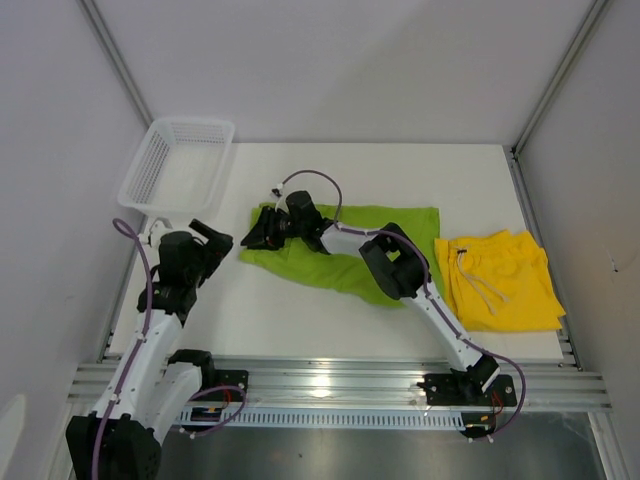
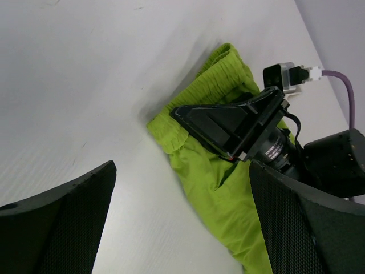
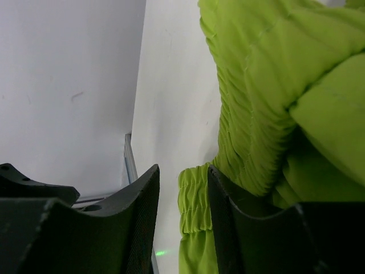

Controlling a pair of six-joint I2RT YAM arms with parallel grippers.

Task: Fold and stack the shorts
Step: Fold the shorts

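Lime-green shorts [image 1: 392, 222] folded in half lengthwise on the worktop [image 1: 300, 320], just right of the white basket [image 1: 150, 170] and a little nearer the arms. Yellow shorts [image 1: 500, 285] well to the right of the basket, lying apart from the green pair in a squarish, apparently folded shape with the white drawstring on top. No stack yet.

Right hand [image 1: 262, 232] down at the green waistband corner closest to the basket, half closed with the gathered elastic between the jaws. Truly pinched or only straddled, impossible to tell.

Left hand [image 1: 213, 236] just below the basket, spread wide, holding nothing.

Judged so: yellow pair probably done, green fold partly done, stacking left to do.
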